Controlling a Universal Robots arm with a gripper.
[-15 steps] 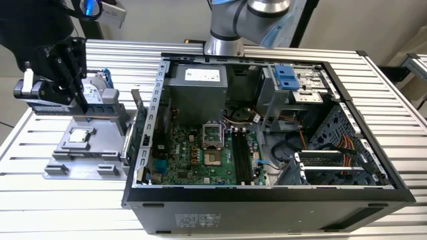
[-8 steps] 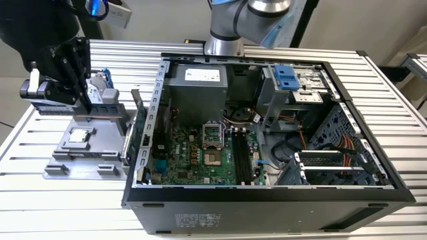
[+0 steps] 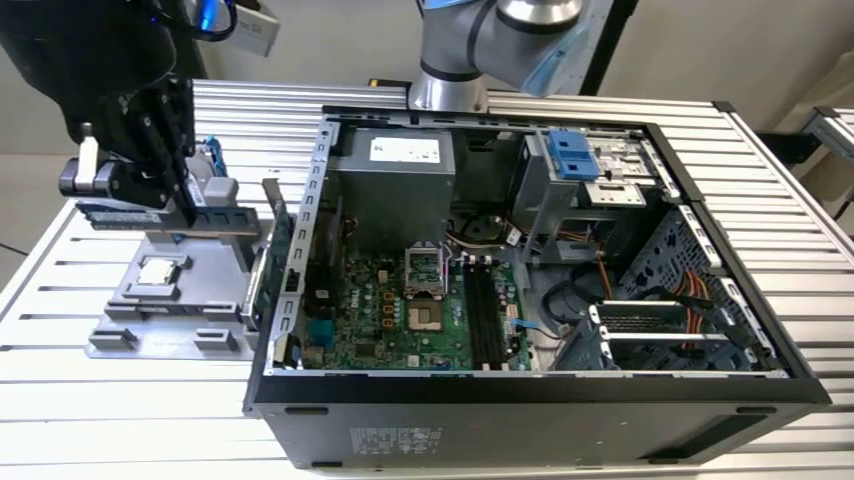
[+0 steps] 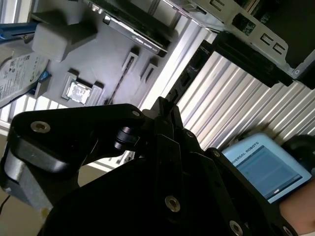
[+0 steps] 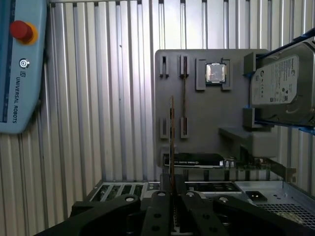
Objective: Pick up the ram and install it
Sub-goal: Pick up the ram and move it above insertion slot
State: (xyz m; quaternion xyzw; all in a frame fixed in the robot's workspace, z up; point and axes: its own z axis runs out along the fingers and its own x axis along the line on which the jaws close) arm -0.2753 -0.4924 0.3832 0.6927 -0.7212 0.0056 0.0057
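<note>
1. Pincer status. In the first wrist view the pincer (image 5: 172,194) is closed to a narrow gap w/ the ram (image 5: 171,137) clamped between its fingers. You see the ram edge-on, as a thin line running out from the fingertips.

2. Ram pos. The ram is in the pincer, not in the tray (image 5: 211,128). It hangs in front of the tray and looks clear of it. The long tray slot (image 5: 184,98) just beside the ram line shows as a dark strip; can't tell if it's empty.

3. Axis. In the exterior view the ram (image 3: 107,215) reads as a roughly level bar at the tip of the pincer (image 3: 140,200), long axis across the fingers.

4. Ref. relation. The computer case (image 3: 534,390) lies well apart from the pincer, off to one side and lower. The memory slots (image 3: 481,315) on its board are long and narrow. As judged, their long axis sits approx. crosswise to the ram as held. Treat that as an estimate.
</note>
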